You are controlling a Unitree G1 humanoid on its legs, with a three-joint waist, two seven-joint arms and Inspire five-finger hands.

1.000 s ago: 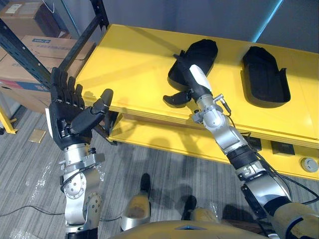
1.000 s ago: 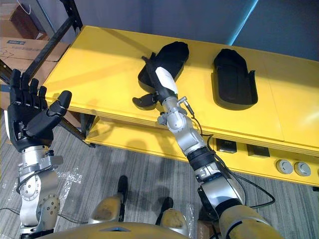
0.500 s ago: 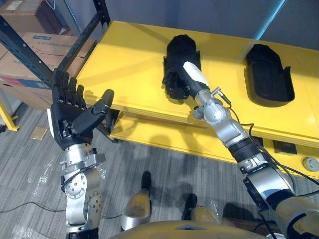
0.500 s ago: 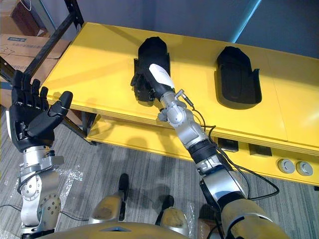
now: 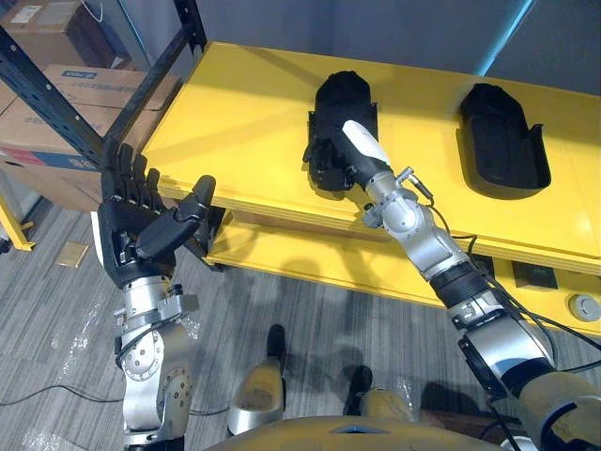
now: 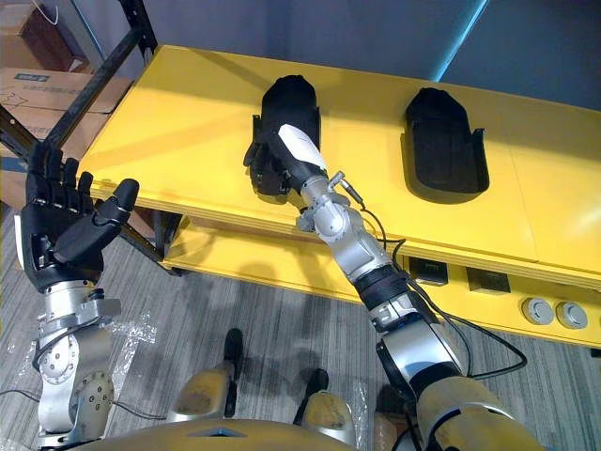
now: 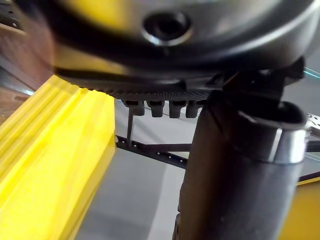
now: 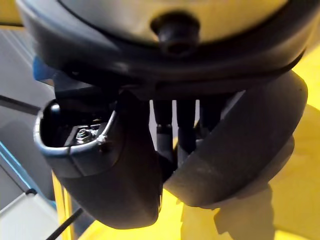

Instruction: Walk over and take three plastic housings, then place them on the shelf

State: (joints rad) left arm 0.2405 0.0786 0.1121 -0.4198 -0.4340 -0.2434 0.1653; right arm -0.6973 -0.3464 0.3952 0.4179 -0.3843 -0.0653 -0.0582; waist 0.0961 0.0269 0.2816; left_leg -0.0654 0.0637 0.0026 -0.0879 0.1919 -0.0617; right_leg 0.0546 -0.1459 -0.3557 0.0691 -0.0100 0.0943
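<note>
1. Plastic housings, two black ones, lie on the yellow surface (image 5: 244, 122). The nearer housing (image 5: 343, 99) sits under the right robot hand (image 5: 329, 162). The second housing (image 5: 502, 141) lies well apart on that hand's right side, with nothing touching it.
2. The head views take in both housings, both arms, a black rack (image 5: 155, 70) and cardboard boxes (image 5: 56, 85) beyond the left robot hand (image 5: 136, 235).
3. The right wrist view gives the close side. Its fingers (image 8: 182, 130) run down against a dark rounded mass, with the surface just below. Where hand ends and housing begins cannot be told there.
4. The left wrist view shows its own straight fingers (image 7: 157, 107), its thumb (image 7: 235, 175) and the surface's yellow edge beside them.
5. A second ago the nearer housing lay slanted across the surface, and the right robot hand had its thumb spread wide at the housing's near end.
6. Now that housing points straight away from the surface's front edge, as it did half a second ago.
7. The left robot hand has sunk a little.
8. The right robot hand is grasping the near end of the housing: its fingers curl over that end, and a white cover lies along the hand's upper side.
9. The left robot hand is released, palm up, with fingers straight and thumb out. It holds nothing and hangs in the air off the surface's front corner, well apart from the right robot hand.
</note>
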